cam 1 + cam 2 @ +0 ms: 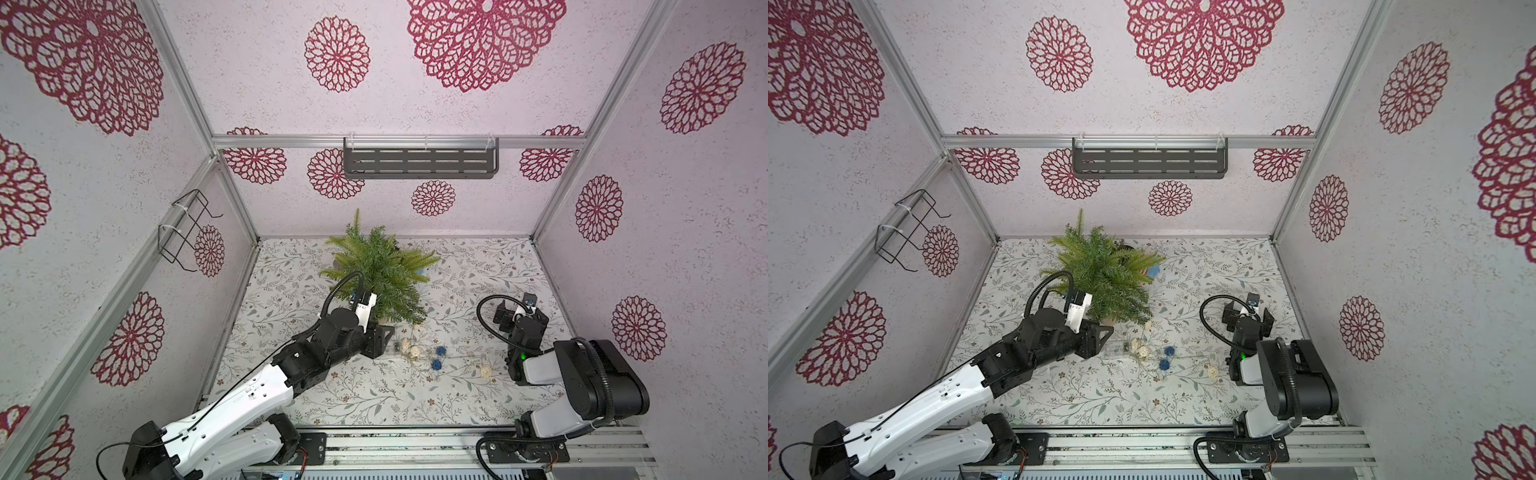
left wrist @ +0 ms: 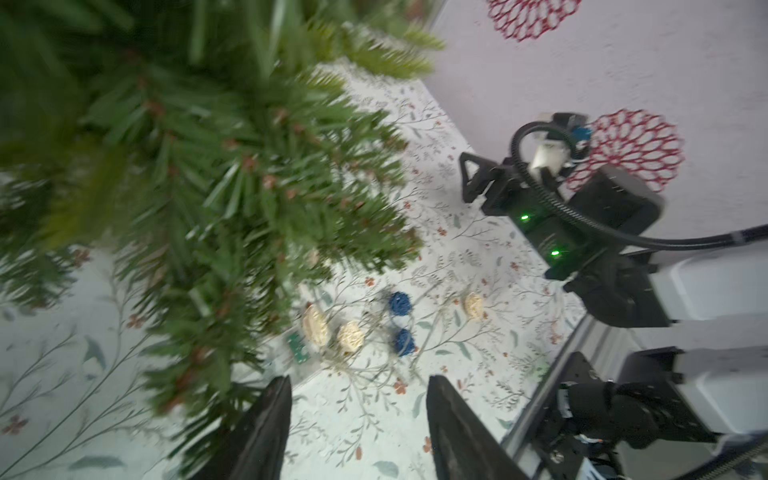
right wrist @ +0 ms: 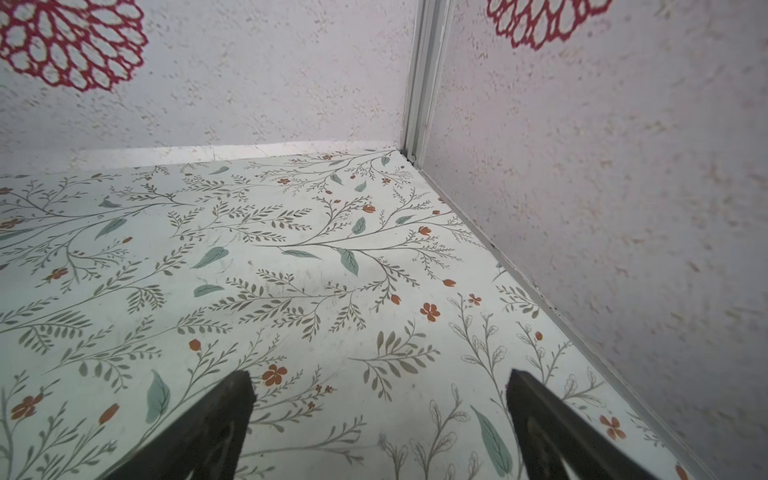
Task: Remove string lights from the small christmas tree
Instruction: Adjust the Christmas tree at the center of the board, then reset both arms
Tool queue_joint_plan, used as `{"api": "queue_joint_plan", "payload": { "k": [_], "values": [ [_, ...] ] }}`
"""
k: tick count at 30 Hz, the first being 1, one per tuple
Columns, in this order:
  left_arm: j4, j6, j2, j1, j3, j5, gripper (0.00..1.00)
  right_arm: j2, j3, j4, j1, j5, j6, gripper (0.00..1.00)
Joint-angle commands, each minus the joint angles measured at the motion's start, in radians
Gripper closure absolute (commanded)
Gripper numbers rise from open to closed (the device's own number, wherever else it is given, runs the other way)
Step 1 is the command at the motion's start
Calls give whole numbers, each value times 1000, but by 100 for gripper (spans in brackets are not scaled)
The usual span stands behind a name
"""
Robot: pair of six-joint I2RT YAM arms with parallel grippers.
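1. Bench shows bare between the left jaws, which stand partly apart and grip nothing; they sit high, just beside the small christmas tree, pointing toward the clear box.
2. The left arm stretches diagonally from the near-left corner; its forearm runs high over the bench, and its wrist is bent toward the right.
3. The right jaws are spread wide and empty; they hang over bare bench facing the far right corner, well apart from the tree.
4. The right arm is folded, with its elbow raised near the right wall; its wrist points away toward the back wall.
5. The string lights lie on the bench in front of the tree, between the two arms; cream and blue balls sit loosely on thin wire, with the clear box at the end nearest the left jaws.
6. A blue spot shows at the tree's far right branches; it is too hidden to identify.
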Motion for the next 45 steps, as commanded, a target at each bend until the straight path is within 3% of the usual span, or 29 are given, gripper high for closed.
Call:
{"api": "queue_joint_plan", "payload": {
  "k": [1,7,11,19,25,31,36,39,45],
  "values": [
    [-21,-10,-41,22,-69,-154,43,-14,11,11,5,-1,29,1],
    [-185,-171,-112,37,-129,-427,35,-7,9,28,6,2,21,1],
    [-298,-306,-177,90,-148,-527,30,-9,11,20,4,2,22,1],
    [-270,-256,-284,297,-180,-456,27,-8,10,25,5,2,21,1],
    [-224,-149,-279,480,-154,-345,26,-8,11,24,6,2,21,1],
    [15,-16,-151,782,-130,-225,23,-9,10,25,6,2,21,1],
    [454,105,37,1012,-234,-54,24,-9,10,26,5,2,22,1],
    [701,174,116,1061,-314,-29,21,-9,10,25,6,2,21,1],
    [920,305,255,1080,-381,21,21,-8,11,24,6,2,21,1]
  ]
}}
